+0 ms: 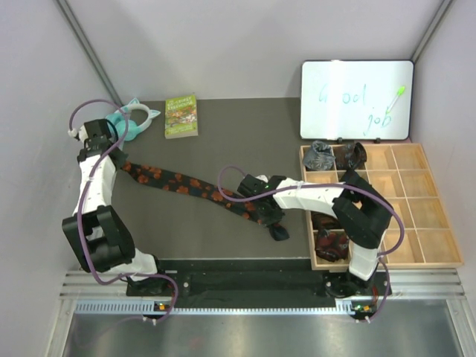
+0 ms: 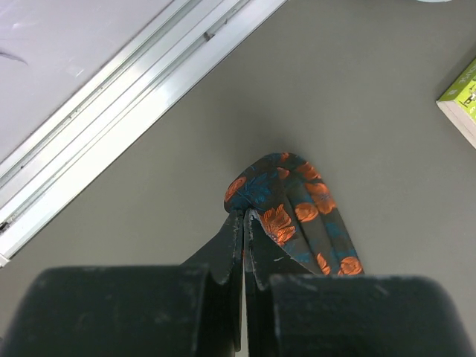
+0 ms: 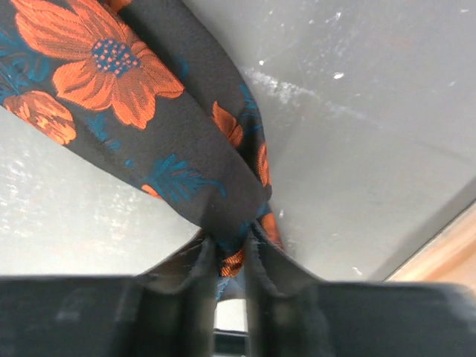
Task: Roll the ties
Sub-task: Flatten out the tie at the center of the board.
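Right end effector (image 3: 230, 244) around tie (image 3: 167, 137)

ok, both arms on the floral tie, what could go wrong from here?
1. The left gripper seems to pinch only an edge near the end of the tie; a pull may slip it free.
2. The right gripper clamps bunched fabric, so the roll may start crooked.

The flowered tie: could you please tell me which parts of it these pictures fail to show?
Top view: part of the flowered tie lies hidden under the right gripper.
Left wrist view: only its folded end shows; the left gripper blocks the rest.
Right wrist view: it runs off the top-left edge; the fingers cover the pinched part.
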Controlling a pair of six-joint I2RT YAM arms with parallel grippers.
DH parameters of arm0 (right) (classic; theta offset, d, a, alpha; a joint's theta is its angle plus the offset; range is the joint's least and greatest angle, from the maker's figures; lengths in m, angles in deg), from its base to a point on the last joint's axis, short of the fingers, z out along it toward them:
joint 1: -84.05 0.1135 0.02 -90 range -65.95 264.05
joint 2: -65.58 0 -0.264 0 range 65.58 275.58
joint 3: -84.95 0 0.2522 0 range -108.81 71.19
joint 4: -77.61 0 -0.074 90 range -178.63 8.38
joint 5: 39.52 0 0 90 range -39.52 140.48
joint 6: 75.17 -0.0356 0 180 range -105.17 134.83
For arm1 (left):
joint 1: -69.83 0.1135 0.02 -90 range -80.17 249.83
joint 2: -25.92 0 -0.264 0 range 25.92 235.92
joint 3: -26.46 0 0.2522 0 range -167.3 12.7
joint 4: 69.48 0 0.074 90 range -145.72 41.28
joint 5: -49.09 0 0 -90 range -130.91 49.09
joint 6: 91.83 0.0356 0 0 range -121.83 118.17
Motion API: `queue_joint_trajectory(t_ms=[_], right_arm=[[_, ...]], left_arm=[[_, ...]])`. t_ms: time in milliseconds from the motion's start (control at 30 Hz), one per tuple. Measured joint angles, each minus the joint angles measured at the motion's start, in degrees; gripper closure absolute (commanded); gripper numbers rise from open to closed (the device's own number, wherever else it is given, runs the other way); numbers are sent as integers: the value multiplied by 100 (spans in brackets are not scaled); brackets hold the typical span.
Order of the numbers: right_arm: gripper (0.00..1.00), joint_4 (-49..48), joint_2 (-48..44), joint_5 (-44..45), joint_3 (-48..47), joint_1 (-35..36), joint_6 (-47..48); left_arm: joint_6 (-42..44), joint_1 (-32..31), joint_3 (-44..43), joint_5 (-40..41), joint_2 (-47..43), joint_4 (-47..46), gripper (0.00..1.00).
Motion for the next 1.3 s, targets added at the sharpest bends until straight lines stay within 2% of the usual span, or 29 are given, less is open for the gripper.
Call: queue_joint_trajectory(t_ms=[200,433,700,800,1000,1267,1300], right_arm=[[100,229,35,170,-127,0,177],[100,1158,-295,487,-662,-238,767],[100,1786,-1993,935,-1172,-1410,1272],[100,1937,-2426,1117,-1152,-1762,1421],[100,1871,-3091,1241,-551,-2295,1827],[100,1620,-3775,1274,-214,-3486,2271],[100,1578,-3792,1276,-170,-3589,2304]], left_arm=[[0,24,103,-92,-131,-4,100],[-2,26,330,-243,-273,59,100],[-284,28,627,-625,-400,420,100],[-568,28,911,-1025,-588,568,100],[-1115,-79,1893,-1554,-1185,739,100],[-1506,-280,2662,-1576,-2072,1003,100],[-1526,-299,2686,-1561,-2116,1014,97]])
